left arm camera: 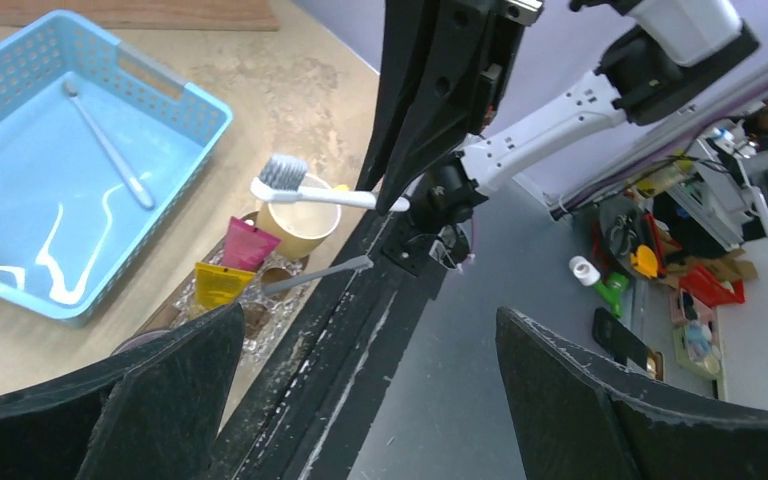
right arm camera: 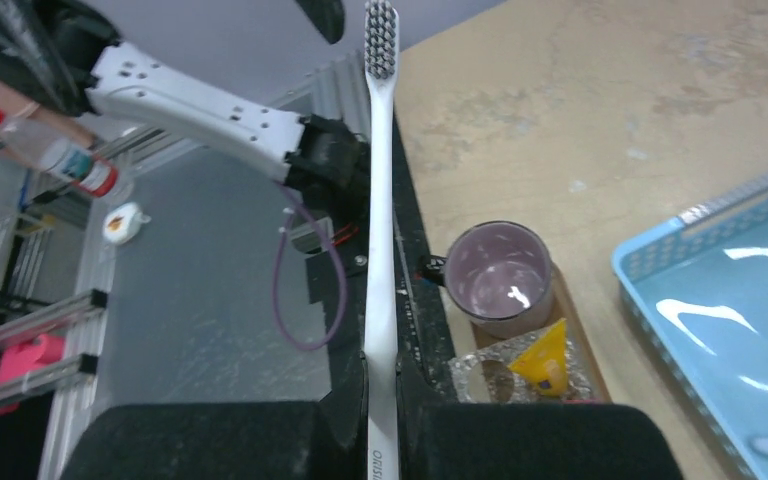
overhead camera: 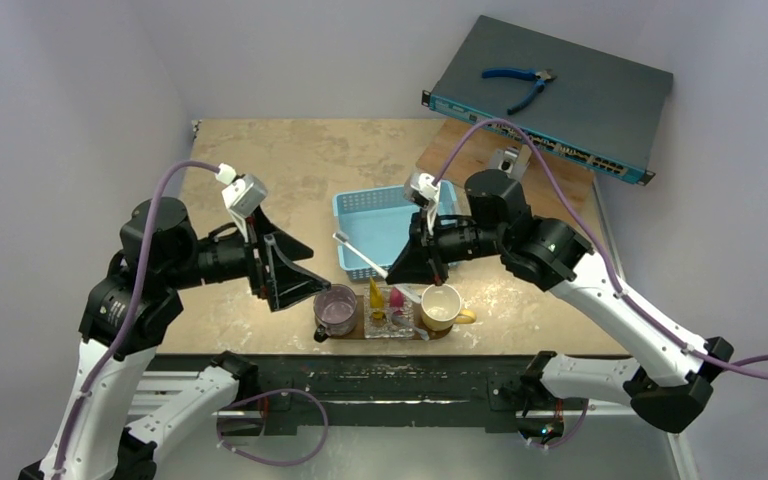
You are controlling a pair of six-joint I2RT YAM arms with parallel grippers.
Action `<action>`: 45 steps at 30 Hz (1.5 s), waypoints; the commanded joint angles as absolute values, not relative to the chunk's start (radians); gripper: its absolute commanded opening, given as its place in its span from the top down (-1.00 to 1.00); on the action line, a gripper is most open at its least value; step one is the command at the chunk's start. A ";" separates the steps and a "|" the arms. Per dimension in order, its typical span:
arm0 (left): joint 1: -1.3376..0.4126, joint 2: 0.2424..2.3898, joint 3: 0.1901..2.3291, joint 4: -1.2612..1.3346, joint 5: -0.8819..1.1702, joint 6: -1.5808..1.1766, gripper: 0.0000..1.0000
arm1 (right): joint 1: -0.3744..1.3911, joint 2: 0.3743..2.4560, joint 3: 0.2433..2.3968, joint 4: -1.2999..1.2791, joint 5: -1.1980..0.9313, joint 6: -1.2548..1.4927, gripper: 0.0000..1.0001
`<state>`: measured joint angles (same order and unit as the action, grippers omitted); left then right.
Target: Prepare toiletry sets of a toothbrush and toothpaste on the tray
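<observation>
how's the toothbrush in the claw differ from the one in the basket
Grip: the held toothbrush is clamped by its handle in the shut right claw; the basket toothbrush lies loose. Place: the held one sticks out in the air; the other lies flat on the floor of the basket. Both are thin and pale.

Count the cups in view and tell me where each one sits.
2. The purple cup stands at the tray's left end, the cream cup at its right end. None looks hidden.
</observation>
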<state>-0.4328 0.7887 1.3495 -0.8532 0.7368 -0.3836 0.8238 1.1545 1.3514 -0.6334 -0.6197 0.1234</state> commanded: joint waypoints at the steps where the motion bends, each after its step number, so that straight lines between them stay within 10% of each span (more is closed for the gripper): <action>1: -0.428 0.784 1.393 -0.816 0.859 -0.394 -0.89 | 0.822 1.115 1.321 -0.565 -0.825 0.096 1.00; 29: -0.428 0.803 1.435 -0.810 0.924 -0.428 -0.68 | 0.888 1.222 1.341 -0.361 -1.035 0.217 1.00; 45: -0.428 0.816 1.434 -0.830 0.943 -0.403 0.01 | 0.900 1.243 1.360 -0.335 -1.020 0.236 1.00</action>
<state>-0.4328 0.8116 1.4010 -0.8467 0.9180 -0.4091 0.8921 1.2476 1.3109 -0.3790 -1.0130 0.2237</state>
